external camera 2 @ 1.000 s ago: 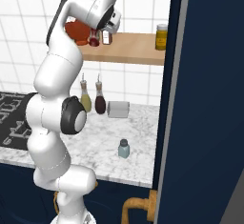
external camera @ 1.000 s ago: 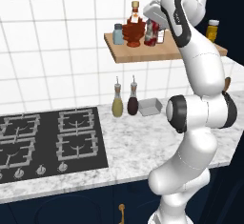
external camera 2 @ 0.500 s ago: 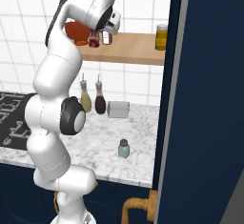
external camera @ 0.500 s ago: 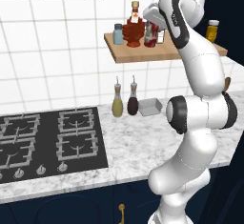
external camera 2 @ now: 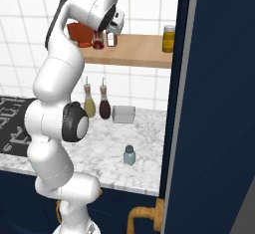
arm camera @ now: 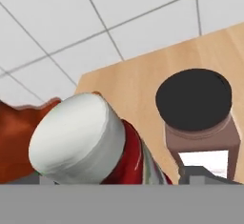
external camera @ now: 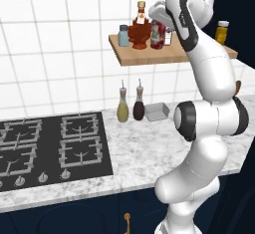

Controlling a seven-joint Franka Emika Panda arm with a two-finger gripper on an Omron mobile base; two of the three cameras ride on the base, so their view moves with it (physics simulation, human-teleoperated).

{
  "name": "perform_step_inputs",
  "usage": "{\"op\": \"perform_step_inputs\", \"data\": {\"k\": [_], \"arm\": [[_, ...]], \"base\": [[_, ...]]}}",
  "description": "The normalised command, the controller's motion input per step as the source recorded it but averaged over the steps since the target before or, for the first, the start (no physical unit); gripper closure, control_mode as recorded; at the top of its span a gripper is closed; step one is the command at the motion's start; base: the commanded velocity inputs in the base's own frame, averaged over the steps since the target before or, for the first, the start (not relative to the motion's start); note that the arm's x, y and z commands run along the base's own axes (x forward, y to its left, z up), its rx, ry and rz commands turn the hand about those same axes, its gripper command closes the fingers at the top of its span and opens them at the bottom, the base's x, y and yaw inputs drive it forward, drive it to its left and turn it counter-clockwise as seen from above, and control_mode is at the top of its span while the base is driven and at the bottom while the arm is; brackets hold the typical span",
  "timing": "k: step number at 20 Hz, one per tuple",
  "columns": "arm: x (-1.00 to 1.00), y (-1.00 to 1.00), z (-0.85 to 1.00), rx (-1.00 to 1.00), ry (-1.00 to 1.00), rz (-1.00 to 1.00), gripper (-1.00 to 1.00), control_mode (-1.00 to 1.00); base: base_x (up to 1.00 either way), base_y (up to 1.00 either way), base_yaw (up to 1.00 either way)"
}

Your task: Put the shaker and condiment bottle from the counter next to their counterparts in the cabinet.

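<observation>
The red condiment bottle with its white cap stands upright on the wooden cabinet shelf, right beside the dark red maple-leaf bottle. My gripper hovers at the bottle's top, open. In the hand view one fingertip stands off to the side of the bottle's red body. A pale blue shaker sits on the shelf's left end. Another shaker stands on the marble counter near the front edge.
A brown jar with a dark lid stands close beside the red bottle. A yellow jar sits at the shelf's right end. Two oil cruets and a grey tray line the wall below. The stove lies left; a dark blue panel stands to the right.
The gripper's fingers have spread apart, letting go of the condiment bottle on the shelf. The arm has barely moved.
</observation>
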Motion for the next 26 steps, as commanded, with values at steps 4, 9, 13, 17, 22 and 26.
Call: {"op": "perform_step_inputs", "data": {"k": [4, 9, 13, 17, 22, 26], "arm": [[0.00, -0.23, 0.65, 0.15, 0.00, 0.00, -1.00, -1.00], [-0.51, -0.56, 0.51, 0.10, -0.04, 0.00, -1.00, -1.00], [-1.00, -0.83, -0.01, -0.01, -0.11, 0.01, -1.00, -1.00], [-1.00, -0.54, -0.44, -0.09, -0.16, 0.02, -1.00, -1.00], [-1.00, 0.16, -0.90, -0.23, -0.13, -0.01, -1.00, -1.00], [-1.00, 0.95, -1.00, -0.27, -0.36, -0.15, -1.00, -1.00]], "base": [[0.00, 0.00, 0.00], [0.00, 0.00, 0.00], [0.00, 0.00, 0.00], [0.00, 0.00, 0.00], [0.00, 0.00, 0.00], [0.00, 0.00, 0.00]]}}
